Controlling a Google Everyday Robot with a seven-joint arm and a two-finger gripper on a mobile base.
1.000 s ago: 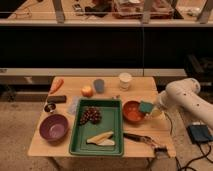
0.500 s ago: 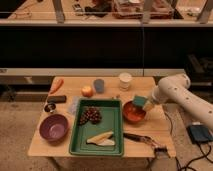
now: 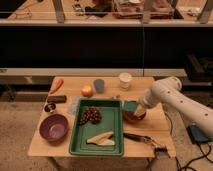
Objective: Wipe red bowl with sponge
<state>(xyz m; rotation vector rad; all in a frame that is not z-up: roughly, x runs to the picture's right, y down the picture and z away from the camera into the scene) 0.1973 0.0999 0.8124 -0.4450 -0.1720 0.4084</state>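
Moved left and lower since the earlier frame, gripper (image 3: 136,110) with jaws closed on sponge (image 3: 130,106), at left rim of red bowl (image 3: 136,119) on right of tabletop (image 3: 72,84); best pressed lightly, sweeping round inside.

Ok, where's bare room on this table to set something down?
Bare table between carrot and apple, and the tray right of the grapes. Crowded at the red bowl: sponge and end effector are over it.
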